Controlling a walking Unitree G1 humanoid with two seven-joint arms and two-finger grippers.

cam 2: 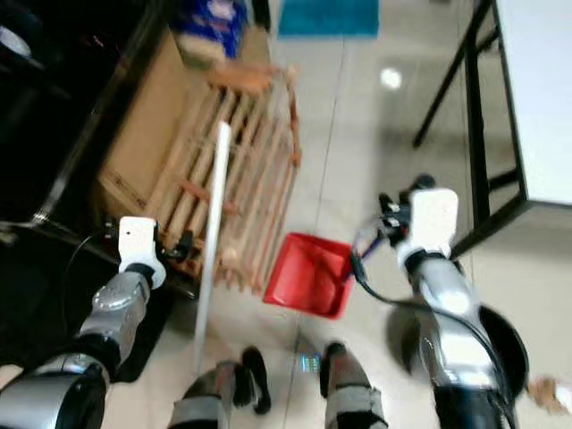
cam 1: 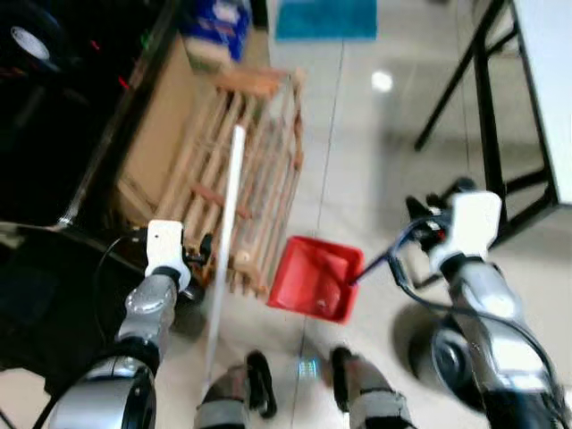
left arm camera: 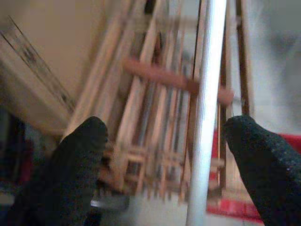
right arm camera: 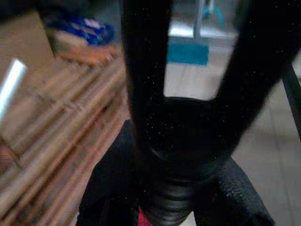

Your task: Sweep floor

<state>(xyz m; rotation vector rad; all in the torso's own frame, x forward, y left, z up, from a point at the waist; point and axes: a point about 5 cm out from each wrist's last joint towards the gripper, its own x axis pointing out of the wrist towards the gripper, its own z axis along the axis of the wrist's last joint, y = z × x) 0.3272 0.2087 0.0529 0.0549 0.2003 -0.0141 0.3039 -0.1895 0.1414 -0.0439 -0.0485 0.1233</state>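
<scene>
Beyond the two black fingers of the left gripper (left arm camera: 164,155) stands a white broom handle (cam 1: 223,241). The fingers (left arm camera: 77,160) are spread wide, and the handle is closer to one of them than to the other. From the head views the handle goes up and away from this gripper, across a wooden slatted frame (cam 1: 246,192) that lies on the floor just beyond the gripper. Its lower end comes down to the tiles beside the robot's feet (cam 1: 304,384). The broom's head I cannot make out.

Left of the frame, ahead of the left gripper, a cardboard sheet (cam 1: 161,134) leans against dark furniture, and a blue packet (cam 1: 214,22) lies at its far end.

The right gripper (cam 1: 420,223) is closed around the black handle (right arm camera: 183,141) of a red dustpan (cam 1: 313,277). In the right wrist view the forked black handle is in front of the camera, with the fingers gripping its ribbed lower part. The dustpan itself lies toward the robot's left from this gripper, low on the pale tiled floor (cam 1: 375,152), its edge just beside the near corner of the wooden frame. On the outer side of the right gripper stand the black legs of a table (cam 1: 487,107). Far ahead of both grippers a teal mat (cam 1: 326,18) lies on the floor.
</scene>
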